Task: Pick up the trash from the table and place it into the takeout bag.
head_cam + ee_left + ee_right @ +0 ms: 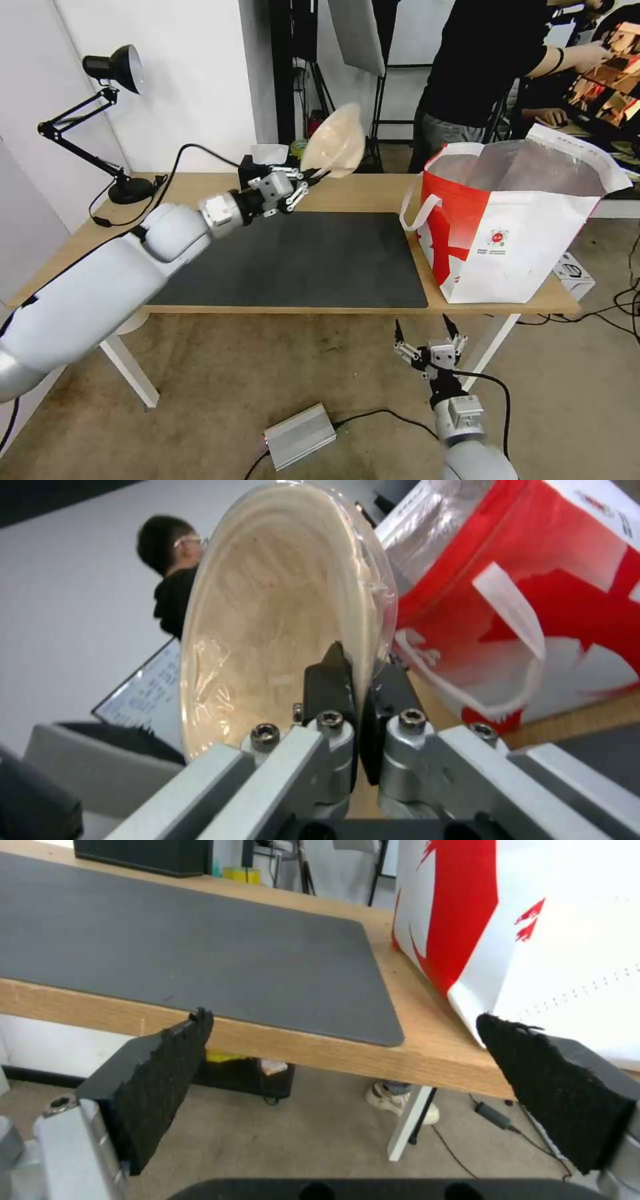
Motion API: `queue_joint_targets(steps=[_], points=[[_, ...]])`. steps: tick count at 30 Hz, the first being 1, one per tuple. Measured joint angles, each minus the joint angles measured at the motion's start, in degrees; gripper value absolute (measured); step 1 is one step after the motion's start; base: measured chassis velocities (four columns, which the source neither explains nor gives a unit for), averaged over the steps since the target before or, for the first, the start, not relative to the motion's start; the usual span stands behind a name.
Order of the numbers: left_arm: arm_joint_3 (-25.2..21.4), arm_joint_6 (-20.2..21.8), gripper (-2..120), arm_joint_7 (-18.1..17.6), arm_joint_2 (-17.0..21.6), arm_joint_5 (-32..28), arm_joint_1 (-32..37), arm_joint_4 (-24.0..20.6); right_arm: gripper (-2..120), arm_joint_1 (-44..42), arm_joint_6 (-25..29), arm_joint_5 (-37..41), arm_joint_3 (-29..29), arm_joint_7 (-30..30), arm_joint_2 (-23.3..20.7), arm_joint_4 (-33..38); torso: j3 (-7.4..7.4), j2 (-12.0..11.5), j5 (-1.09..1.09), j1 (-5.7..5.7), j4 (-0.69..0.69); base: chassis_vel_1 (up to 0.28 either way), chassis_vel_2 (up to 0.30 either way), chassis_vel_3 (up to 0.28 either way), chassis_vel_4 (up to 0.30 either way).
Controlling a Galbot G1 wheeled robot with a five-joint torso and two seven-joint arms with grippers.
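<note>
The right gripper [430, 331] is idling with its jaws spread wide and nothing between them, hanging below the near table [373, 193] edge at about 4 o'clock in the head view; its two black pads [163, 1075] are framing only the wooden edge and the floor beyond.

Farther in, the left gripper [308, 179] is reaching over the far strip of the dark grey mat [300, 260], jaws pinched almost together on the rim of the shallow beige bowl [335, 141]. In the left wrist view the fingertips [328, 677] are clamping that thin rim from both sides, and the bowl [280, 610] is standing on edge in the air, rising up and away from the fingers, clear of the table.

Farther right, the takeout bag [520, 247] is sitting on the right end of the table with its foil-lined mouth gaping upward. From the bowl it is lying at about 3 o'clock, well apart, with its rim at roughly the same height as the bowl. My judgement: the left arm is carrying, so the move hinges on travelling rightward over the bag's near rim and handle [417, 210].
</note>
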Motion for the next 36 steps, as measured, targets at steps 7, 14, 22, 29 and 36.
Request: queue_joint_targets(steps=[7, 14, 22, 29, 36], points=[[2.43, -0.03, 0, 0.31, -3.24, 0.48, -3.12, 1.69, 100, -0.25, 0.01, -0.17, 0.16, 0.01, 0.07, -0.01, 0.00, 0.00, 0.00, 0.00, 0.00, 0.000, 0.000, 0.000, 0.000], [4.01, -0.04, 0, 0.92, -6.71, 1.59, -6.16, 3.87, 100, -0.25, 0.04, -0.24, 0.23, 0.02, 0.13, -0.32, 0.01, 0.02, 0.00, -0.01, 0.00, 0.000, 0.000, 0.000, 0.000], [5.91, -0.04, 0, 1.74, -11.56, 2.73, -9.55, 6.85, 100, -0.49, 0.10, -0.24, 0.73, 0.07, 0.36, -0.60, 0.01, 0.02, 0.00, -0.01, 0.00, 0.000, 0.000, 0.000, 0.000], [7.01, -0.41, 0, 2.17, -15.79, 3.74, -11.11, 9.76, 100, -0.98, 0.20, -0.31, 1.22, 0.12, 0.66, -0.73, 0.01, 0.01, 0.00, -0.01, 0.00, 0.000, 0.000, 0.000, 0.000], [7.27, -0.93, 0, 2.40, -17.86, 4.58, -11.15, 11.45, 100, -1.06, 0.23, -0.42, 1.40, 0.24, 0.80, -0.93, 0.01, 0.01, -0.01, -0.01, 0.00, 0.000, 0.000, 0.000, 0.000]])
